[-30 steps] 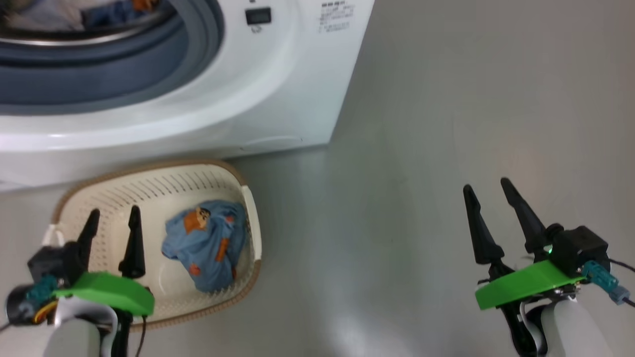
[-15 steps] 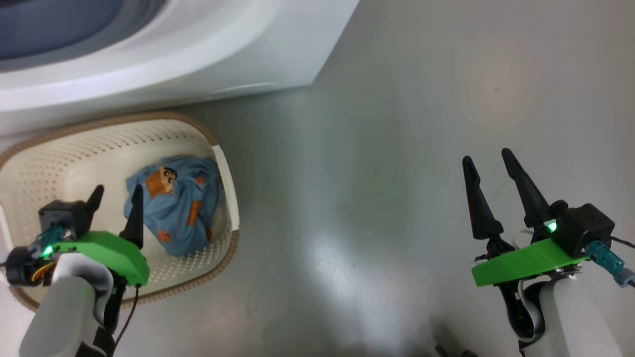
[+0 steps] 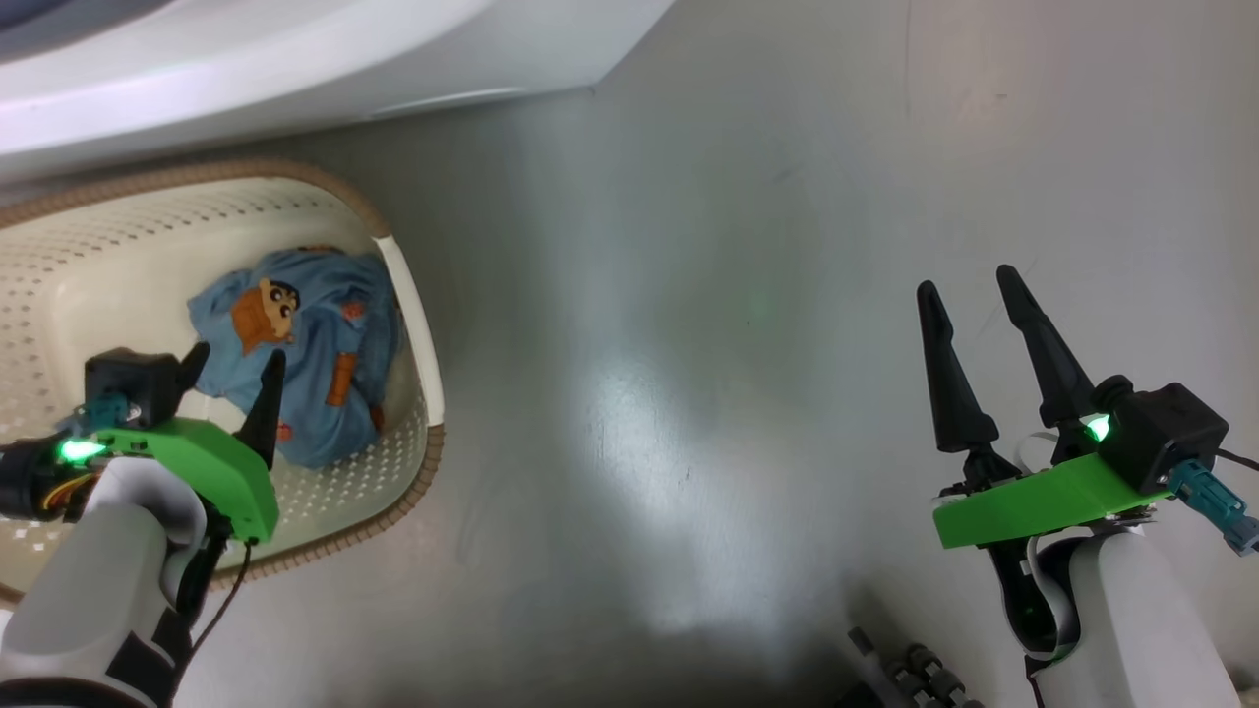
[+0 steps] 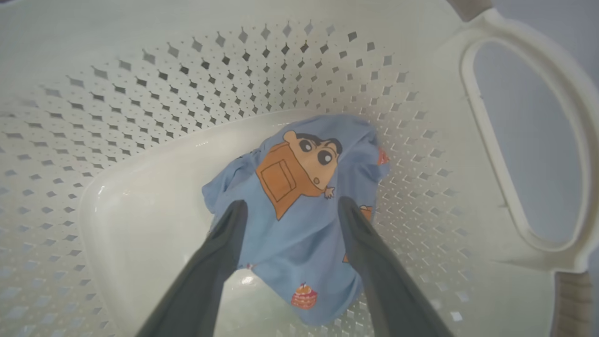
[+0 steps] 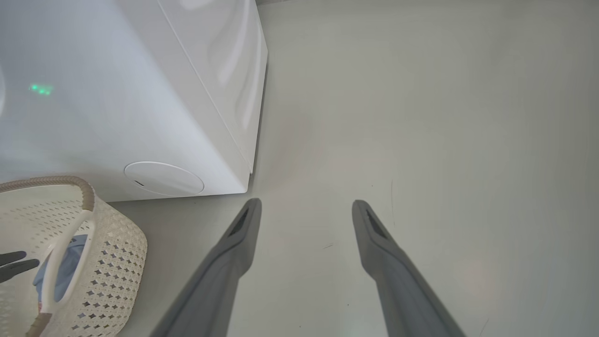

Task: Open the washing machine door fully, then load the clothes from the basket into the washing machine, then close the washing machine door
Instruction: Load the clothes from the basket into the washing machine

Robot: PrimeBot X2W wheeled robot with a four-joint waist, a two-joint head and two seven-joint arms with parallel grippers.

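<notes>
A light blue bundle of clothes (image 3: 305, 344) printed with orange cartoon figures lies in the cream basket (image 3: 413, 295), against its right end. My left gripper (image 3: 236, 359) hangs open inside the basket. In the left wrist view its fingers (image 4: 291, 203) straddle the near part of the clothes (image 4: 299, 154), just above the fabric and holding nothing. My right gripper (image 3: 966, 283) stands open and empty over bare floor to the right. The washing machine (image 3: 295, 59) shows its white lower front at the top left. The washing machine door is out of view.
Grey floor stretches wide to the right of the basket and the machine (image 5: 117, 93). The machine's round low hatch (image 5: 164, 178) sits just above the basket (image 5: 107, 243). The basket's white side handle (image 4: 524, 140) rises right of the clothes. Dark parts of my base (image 3: 915, 678) show at the bottom.
The head camera has tilted down, so the machine slid up the picture. My left gripper has come down into the basket and close over the clothes. The right gripper stays open and has come down too.
</notes>
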